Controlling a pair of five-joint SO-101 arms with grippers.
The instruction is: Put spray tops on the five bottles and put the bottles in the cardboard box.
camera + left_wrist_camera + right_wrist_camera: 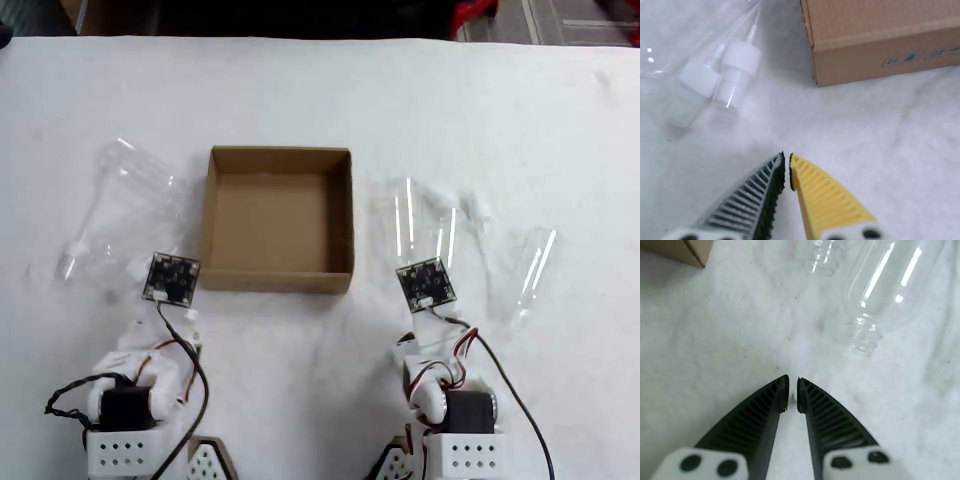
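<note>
Left tool (787, 159) and right tool (792, 382) are held closed and empty. The right tool should be opened wide first, and the open-necked bottle (880, 295) gripped near its neck.

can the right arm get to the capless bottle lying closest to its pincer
Probably yes: the bottle lies just ahead of the right pincer, open neck toward it, nothing between them. The pincer is shut and would need to open first.

White cloth-covered table (500, 110)
</note>
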